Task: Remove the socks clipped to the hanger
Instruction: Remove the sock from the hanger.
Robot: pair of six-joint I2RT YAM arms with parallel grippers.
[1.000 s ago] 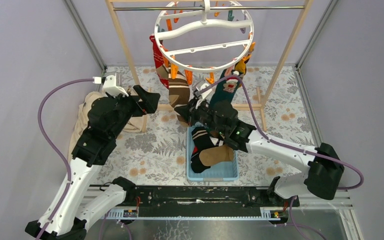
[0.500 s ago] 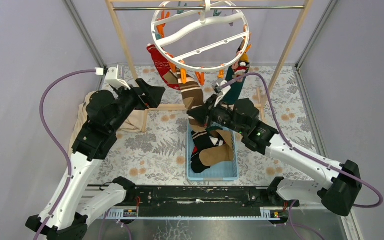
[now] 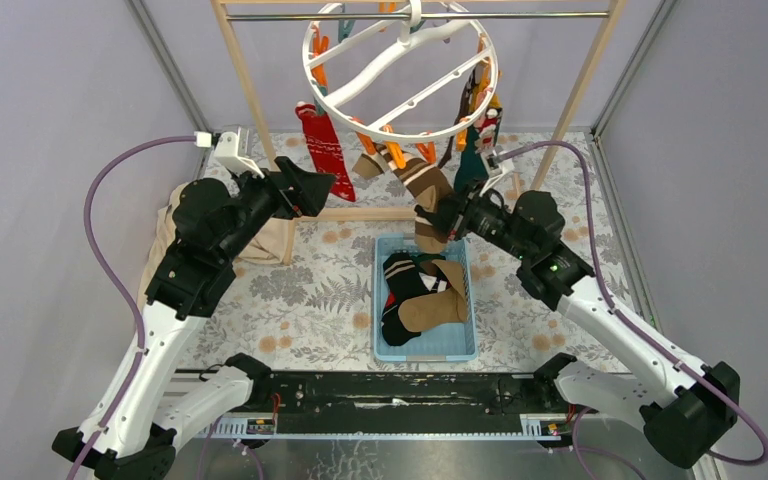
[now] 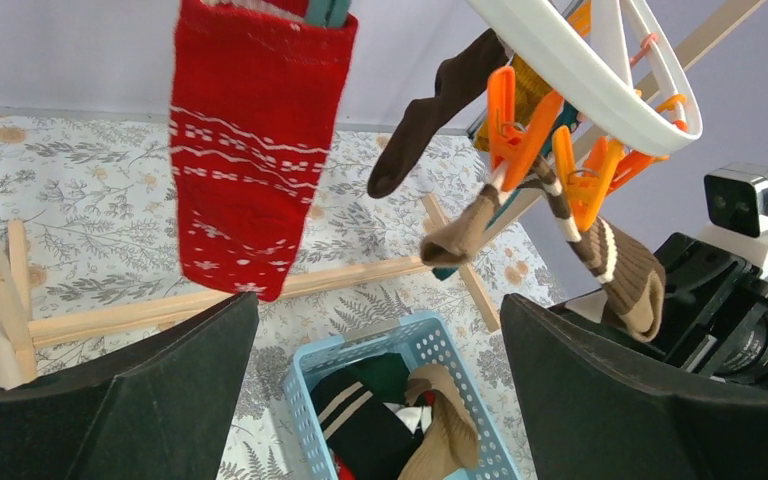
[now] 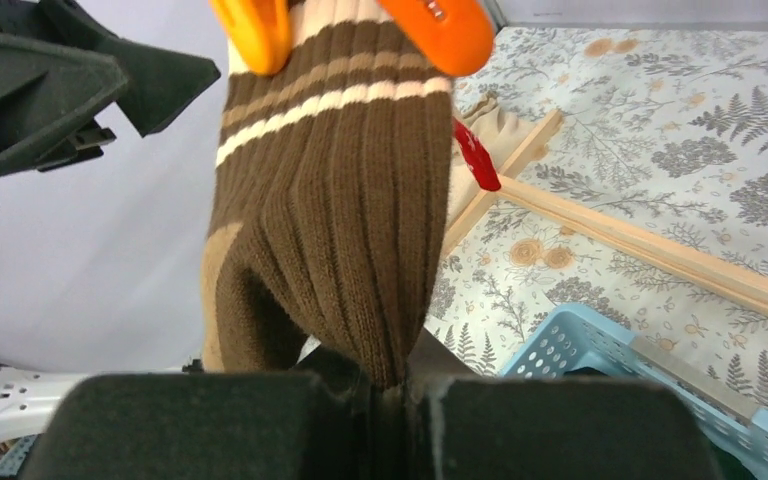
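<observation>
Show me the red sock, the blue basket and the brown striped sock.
red sock (image 4: 255, 170), left wrist view, patterned middle.
blue basket (image 3: 426, 355), top view, near rim.
brown striped sock (image 5: 335, 230), right wrist view, ribbed middle.

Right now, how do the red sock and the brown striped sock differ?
The red sock hangs straight and free; the brown striped sock is pulled aslant, pinched by the right gripper. The red sock has white patterning; the brown striped sock has cream bands. Both are clipped to the hanger.

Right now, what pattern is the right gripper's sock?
The sock is brown with cream and tan stripes; right wrist view.
</observation>
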